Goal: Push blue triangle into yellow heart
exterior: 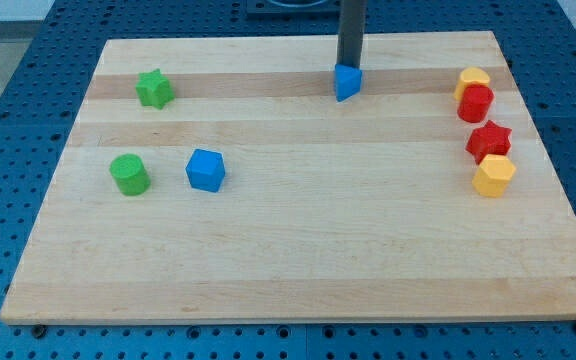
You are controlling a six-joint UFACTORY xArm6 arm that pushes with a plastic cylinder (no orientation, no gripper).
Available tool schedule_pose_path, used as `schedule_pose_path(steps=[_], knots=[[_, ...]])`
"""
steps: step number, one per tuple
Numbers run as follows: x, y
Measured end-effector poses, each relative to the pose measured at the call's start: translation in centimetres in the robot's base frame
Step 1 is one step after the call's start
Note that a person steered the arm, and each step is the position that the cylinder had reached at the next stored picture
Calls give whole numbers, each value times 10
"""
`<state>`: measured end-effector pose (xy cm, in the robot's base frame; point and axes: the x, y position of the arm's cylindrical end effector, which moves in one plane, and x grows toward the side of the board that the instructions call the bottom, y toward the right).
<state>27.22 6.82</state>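
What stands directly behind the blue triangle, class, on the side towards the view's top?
The dark rod stands right behind the blue triangle. My tip seems to meet its upper edge; the triangle's far face is hidden.

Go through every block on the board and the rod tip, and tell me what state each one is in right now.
my tip: at the top edge of the blue triangle, apparently touching it
blue triangle: apart from the yellow heart
yellow heart: touching the red block below it
red block: against the heart
red star: touching the yellow hexagon
yellow hexagon: against the star
blue cube: alone
green cylinder: alone
green star: alone
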Motion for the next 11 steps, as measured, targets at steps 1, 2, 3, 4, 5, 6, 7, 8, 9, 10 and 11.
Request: schedule_pose_path(steps=[1, 2, 3, 4, 5, 6, 7, 8, 9, 10, 11], knots=[[-3, -32], [-4, -62], [3, -79], [21, -75], [28, -49], [33, -24], [33, 3], [33, 33], [33, 63], [33, 91], [31, 109]])
